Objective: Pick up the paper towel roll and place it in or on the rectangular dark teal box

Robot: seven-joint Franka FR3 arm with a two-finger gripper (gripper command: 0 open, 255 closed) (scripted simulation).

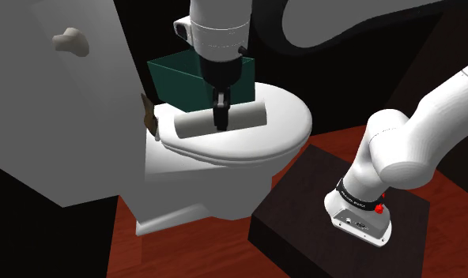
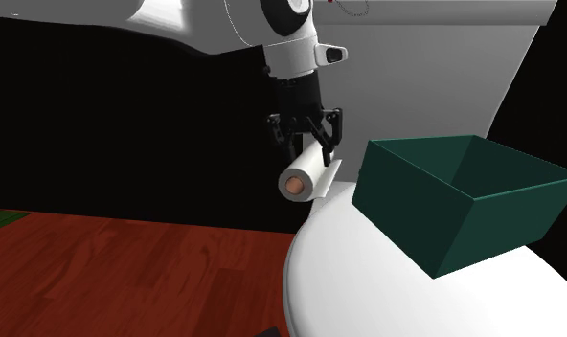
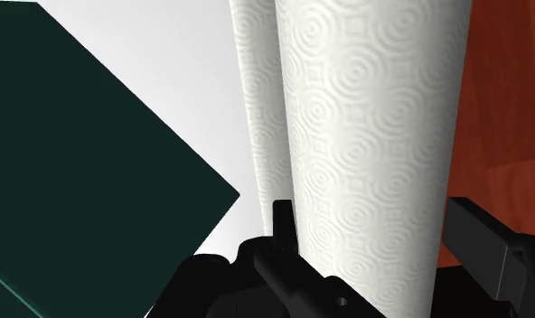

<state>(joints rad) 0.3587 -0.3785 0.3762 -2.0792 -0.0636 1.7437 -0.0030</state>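
Gripper point(image 2: 319, 144) seen clamped on paper towel roll point(image 2: 306, 178), black fingers pressed against both sides. Roll held lying sideways, apparently just clear of white toilet lid point(image 1: 292, 126), loose sheet flap hanging off it. Dark teal box point(image 2: 464, 206) parked on lid, open top up. It's spotted at 3 o'clock of roll in second exterior view, 11 o'clock in shoulder view. Box and roll kept apart.

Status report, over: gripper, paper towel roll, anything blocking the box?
Gripper jaws clasping paper towel roll. Roll horizontal, low over toilet lid. Open-topped dark teal box beside it, nothing between.
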